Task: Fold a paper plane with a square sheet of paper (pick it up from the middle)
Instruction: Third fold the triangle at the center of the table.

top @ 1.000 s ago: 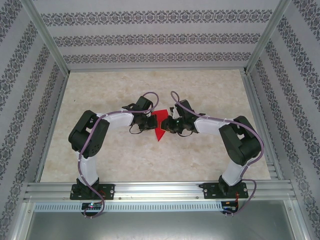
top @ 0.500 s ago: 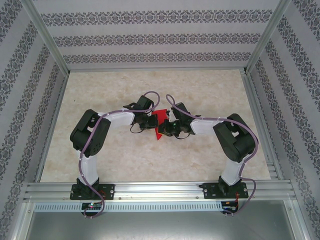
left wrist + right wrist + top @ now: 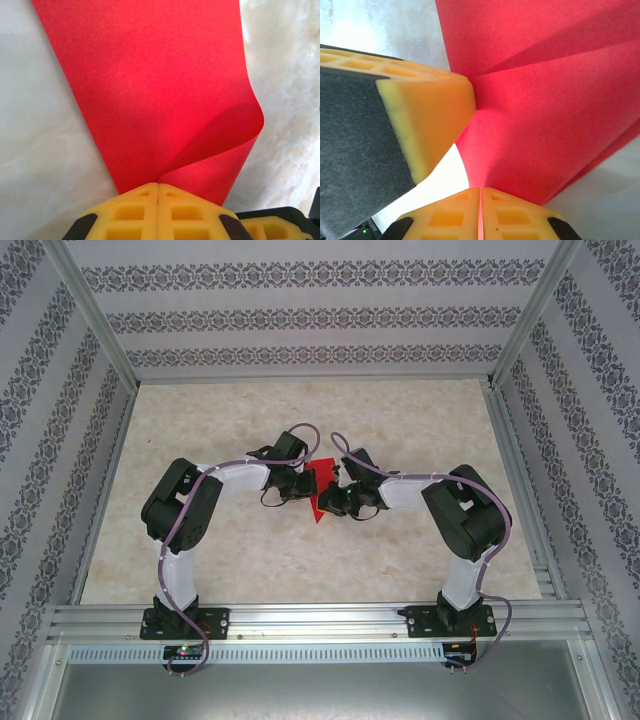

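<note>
Table: pale marbled top. Red paper sheet: partly folded, one corner curled over, at mid-table between the two arms. Left gripper: yellow fingers pressed together, pinching the sheet's edge. Right gripper: fingers slightly apart, at the sheet's other side.

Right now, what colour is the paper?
The sheet of paper is plain bright red, clearest in the left wrist view.
</note>
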`<state>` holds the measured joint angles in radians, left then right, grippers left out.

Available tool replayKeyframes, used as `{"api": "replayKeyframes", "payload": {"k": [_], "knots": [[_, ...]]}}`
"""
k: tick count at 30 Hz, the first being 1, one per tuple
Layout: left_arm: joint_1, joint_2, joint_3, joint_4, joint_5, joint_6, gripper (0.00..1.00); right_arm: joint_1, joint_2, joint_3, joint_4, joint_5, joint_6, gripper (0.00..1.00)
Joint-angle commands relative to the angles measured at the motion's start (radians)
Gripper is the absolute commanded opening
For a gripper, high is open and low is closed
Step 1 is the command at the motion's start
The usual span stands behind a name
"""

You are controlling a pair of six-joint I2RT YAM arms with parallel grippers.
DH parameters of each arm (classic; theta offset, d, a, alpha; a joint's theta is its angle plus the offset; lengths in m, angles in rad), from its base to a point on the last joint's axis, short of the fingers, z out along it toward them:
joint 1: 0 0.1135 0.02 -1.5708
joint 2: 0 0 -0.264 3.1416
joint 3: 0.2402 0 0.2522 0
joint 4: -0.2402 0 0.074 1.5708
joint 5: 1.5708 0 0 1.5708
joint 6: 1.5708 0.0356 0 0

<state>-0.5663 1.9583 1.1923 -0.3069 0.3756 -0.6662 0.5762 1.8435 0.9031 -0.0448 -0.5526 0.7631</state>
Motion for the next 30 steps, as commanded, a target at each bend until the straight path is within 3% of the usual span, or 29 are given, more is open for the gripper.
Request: {"api": "replayKeyframes", "payload": {"k": [1,30], "knots": [[-0.012,0.013,0.001,0.027,0.016,0.004,0.04,0.004,0.014,-0.001,-0.020,0.019,-0.019,0.10],[-0.012,0.027,-0.009,0.019,-0.035,-0.005,0.04,0.037,-0.015,-0.058,0.063,-0.044,-0.001,0.11]]}}
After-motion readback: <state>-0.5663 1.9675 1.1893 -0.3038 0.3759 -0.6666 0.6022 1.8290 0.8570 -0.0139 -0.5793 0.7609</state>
